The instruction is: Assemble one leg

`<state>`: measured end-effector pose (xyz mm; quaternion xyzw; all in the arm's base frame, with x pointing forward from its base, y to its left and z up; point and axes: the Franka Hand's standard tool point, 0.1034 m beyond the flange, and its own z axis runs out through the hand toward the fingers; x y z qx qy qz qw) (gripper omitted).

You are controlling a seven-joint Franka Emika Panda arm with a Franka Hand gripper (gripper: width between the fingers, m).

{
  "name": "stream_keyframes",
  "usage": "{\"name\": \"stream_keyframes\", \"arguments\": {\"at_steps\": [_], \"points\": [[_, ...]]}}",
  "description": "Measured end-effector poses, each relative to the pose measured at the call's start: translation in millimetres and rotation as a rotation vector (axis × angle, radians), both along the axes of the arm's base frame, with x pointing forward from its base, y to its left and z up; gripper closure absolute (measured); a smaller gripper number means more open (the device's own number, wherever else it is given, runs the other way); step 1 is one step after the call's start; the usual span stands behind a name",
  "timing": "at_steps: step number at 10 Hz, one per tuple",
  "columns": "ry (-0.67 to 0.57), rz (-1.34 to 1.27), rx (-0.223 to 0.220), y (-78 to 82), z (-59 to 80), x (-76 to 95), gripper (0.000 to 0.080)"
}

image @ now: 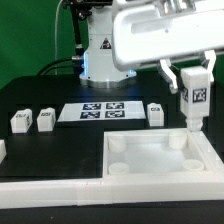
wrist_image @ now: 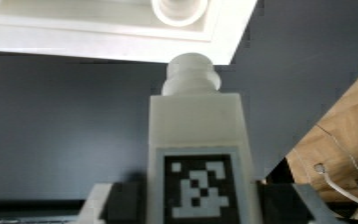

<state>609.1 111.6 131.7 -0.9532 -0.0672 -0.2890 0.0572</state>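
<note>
In the exterior view my gripper (image: 196,82) is closed on the leg (image: 196,100). It holds the leg upright, peg down, just above the tray (image: 130,172), near the far socket (image: 178,142). I judge this is for lowering the peg in. Three spare legs (image: 45,120) lie behind the tray, beside the marker board (image: 103,110).

In the wrist view the leg (wrist_image: 197,130) sits between the fingers (wrist_image: 108,205), peg toward the tray (wrist_image: 69,35). I can read no writing, only square marker tags.
</note>
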Motion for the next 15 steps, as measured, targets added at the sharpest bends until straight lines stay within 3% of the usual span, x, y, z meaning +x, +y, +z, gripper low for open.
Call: {"name": "stream_keyframes", "arguments": {"at_steps": [6,15], "points": [[0.032,-0.006,0.005,2.3,-28.7,-0.8,0.0508],[0.054,-0.011,0.004,-1.3,-51.4,3.1,0.0508]]}}
